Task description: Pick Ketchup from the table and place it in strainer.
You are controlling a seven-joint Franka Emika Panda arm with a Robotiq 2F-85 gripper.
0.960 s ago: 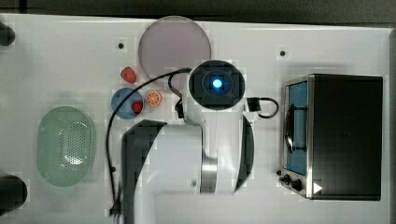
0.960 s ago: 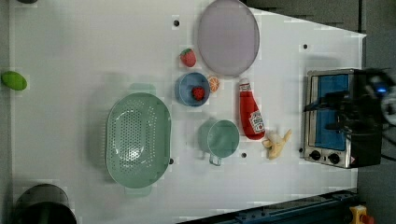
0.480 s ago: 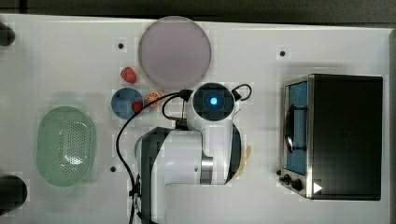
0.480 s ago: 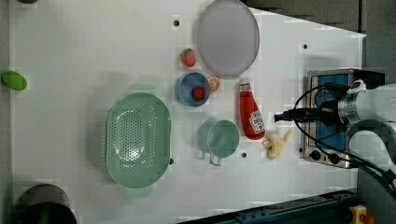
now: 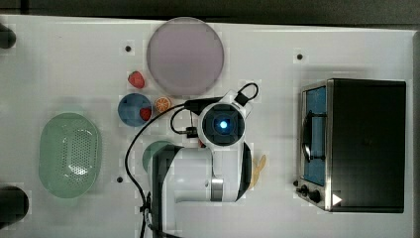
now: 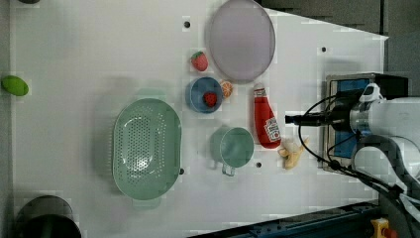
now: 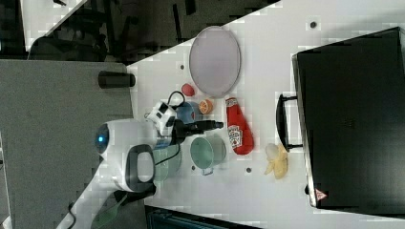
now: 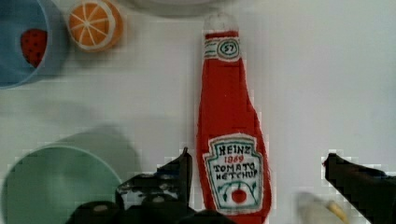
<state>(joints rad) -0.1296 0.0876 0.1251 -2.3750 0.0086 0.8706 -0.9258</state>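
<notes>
Wrist view gives the clearest read of the grasp being set up: the gripper (image 8: 257, 172) is spread wide, one black finger (image 8: 180, 170) just beside the label side of the ketchup bottle (image 8: 231, 135) and the other well off to the far side, next to a bit of banana (image 8: 322, 207). The bottle lies flat on the white table (image 8: 317, 84), cap pointing toward the purple plate. To do this step well, I would shift the hand sideways so the bottle sits midway between the fingers — right now it hugs one of them — then come straight down and close across the wide labelled body rather than the thin neck; the far finger should clear the banana (a nudge there seems the main risk). The left view adds what the wrist camera cannot: the strainer (image 6: 146, 148) sits well apart from the ketchup bottle (image 6: 266, 124), beyond the green cup (image 6: 236, 147), so the carry will have to pass over that cup. It also shows the whole banana (image 6: 292, 153) just beside the bottle's base. In the top view the arm (image 5: 198, 178) covers the bottle — though the strainer (image 5: 69, 154) is plain there too.
</notes>
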